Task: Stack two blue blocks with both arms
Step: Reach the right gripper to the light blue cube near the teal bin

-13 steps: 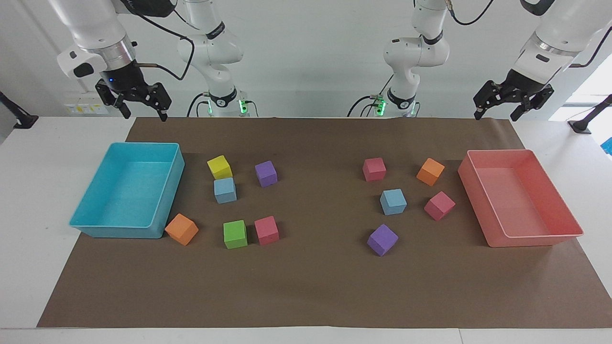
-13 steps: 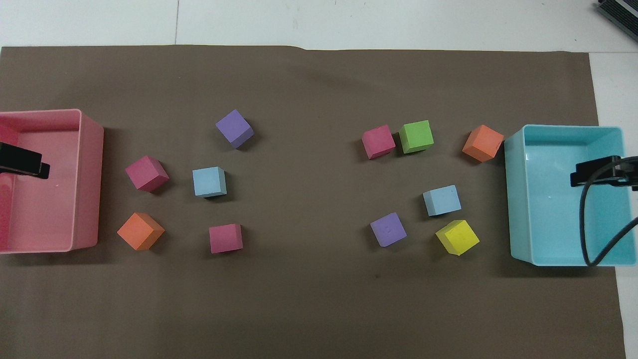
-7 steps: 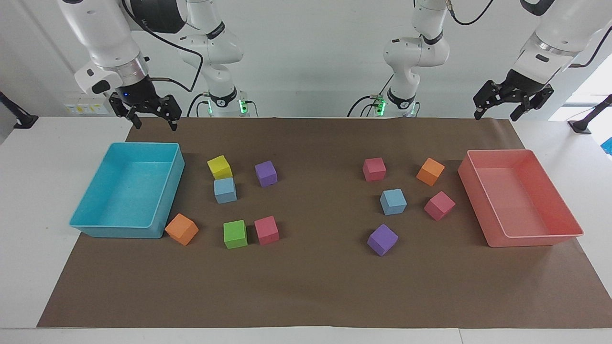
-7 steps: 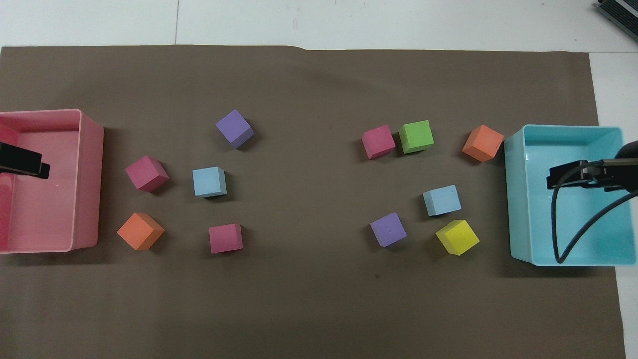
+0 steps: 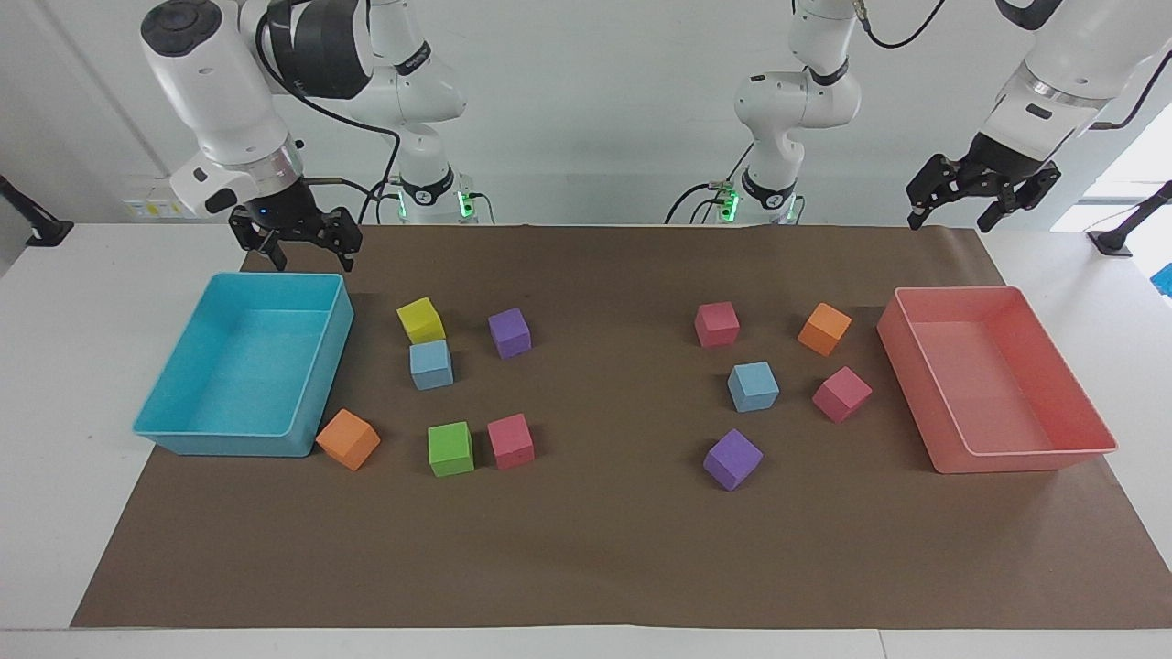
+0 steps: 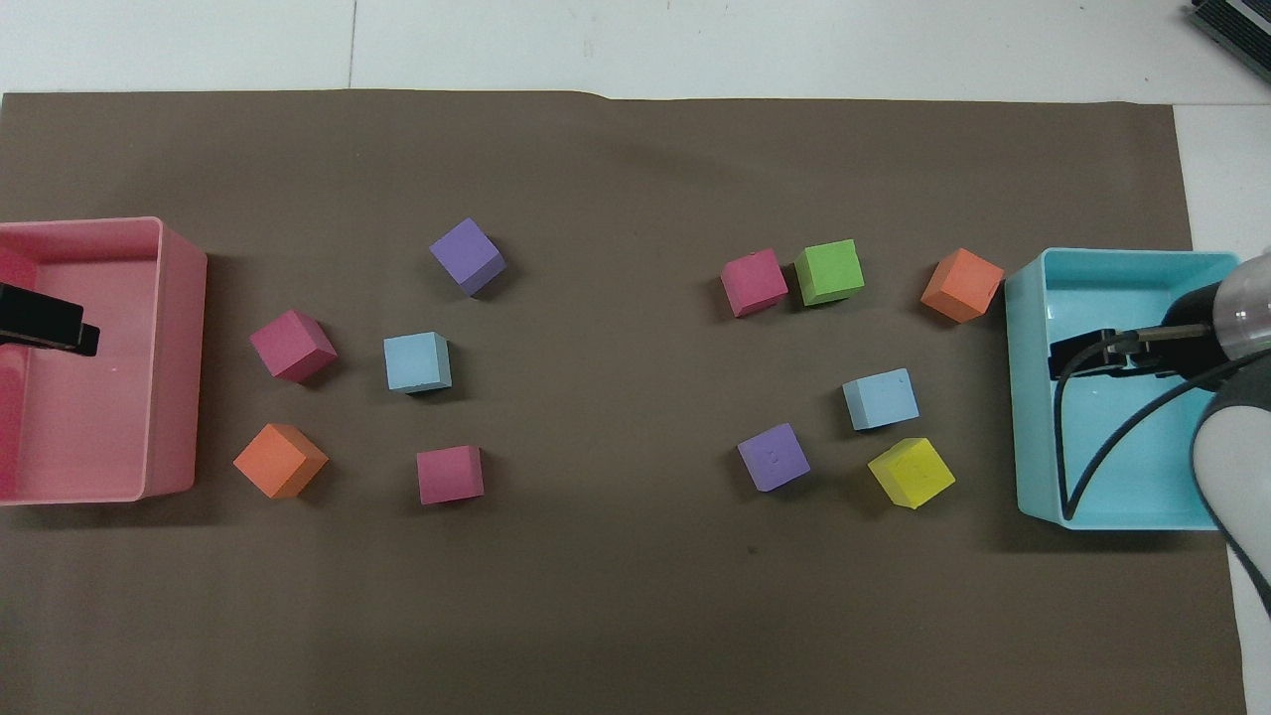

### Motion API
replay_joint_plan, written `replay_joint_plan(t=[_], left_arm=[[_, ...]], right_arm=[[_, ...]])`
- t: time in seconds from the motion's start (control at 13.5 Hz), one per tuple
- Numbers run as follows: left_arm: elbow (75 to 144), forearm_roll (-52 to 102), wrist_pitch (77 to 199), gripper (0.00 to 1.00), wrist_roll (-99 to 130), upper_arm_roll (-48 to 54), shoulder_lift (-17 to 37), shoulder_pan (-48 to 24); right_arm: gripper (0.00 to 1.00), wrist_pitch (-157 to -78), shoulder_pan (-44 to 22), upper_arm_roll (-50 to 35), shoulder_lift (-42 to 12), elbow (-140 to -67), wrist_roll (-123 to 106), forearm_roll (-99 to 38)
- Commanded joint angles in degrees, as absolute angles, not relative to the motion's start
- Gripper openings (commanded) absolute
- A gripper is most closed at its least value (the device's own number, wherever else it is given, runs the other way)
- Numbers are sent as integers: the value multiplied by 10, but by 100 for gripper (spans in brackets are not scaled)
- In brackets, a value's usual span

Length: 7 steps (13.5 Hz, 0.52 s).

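Nothing stacked yet: both blue blocks are sitting flat on the brown paper of the worktop [image 5: 604, 567], well apart. One blue block [image 5: 430, 364] is lying at the right arm's end, touching or just beside the yellow cube [image 5: 420, 320] on that cube's side away from the robots, with the purple cube [image 5: 509, 332] near and the green cube [image 5: 450, 448] farther from the robots. The other blue block [image 5: 753, 386] is lying at the left arm's end, ringed loosely by the pink cube [image 5: 716, 324], the orange cube [image 5: 824, 329], another pink cube [image 5: 841, 394] and a purple cube [image 5: 732, 459].

Right claw [image 5: 305, 253] is hanging released and empty high over the paper by the cyan tray [image 5: 325, 366]. Left claw [image 5: 957, 209] is waiting, released and empty, up over the paper by the pink tray [image 5: 925, 384].

Step in hand, as I read it: right arm approaching its blue block. Doing it well likely means coming straight down, turning the fingers so neither one lands in the tight spot against the yellow cube, gripping the two free side faces, centring, squeezing gently since it is foam. Risk: nudging the yellow cube or tilting the block.
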<state>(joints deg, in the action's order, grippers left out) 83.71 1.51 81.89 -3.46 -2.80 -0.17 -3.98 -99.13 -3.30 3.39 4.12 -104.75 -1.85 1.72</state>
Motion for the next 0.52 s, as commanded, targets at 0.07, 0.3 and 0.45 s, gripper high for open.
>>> replay_joint_plan(t=[0.07, 0.3, 0.45], left_arm=[[852, 11, 823, 100, -40, -24, -15, -32], [852, 10, 823, 100, -40, -24, -16, -32], [853, 10, 823, 100, -40, -23, -16, -32]], right_arm=[[100, -1038, -54, 33, 33, -1094, -72, 18], [100, -1090, -71, 33, 12, -1126, -105, 17], [100, -1118, -83, 33, 0, -1144, -128, 5]])
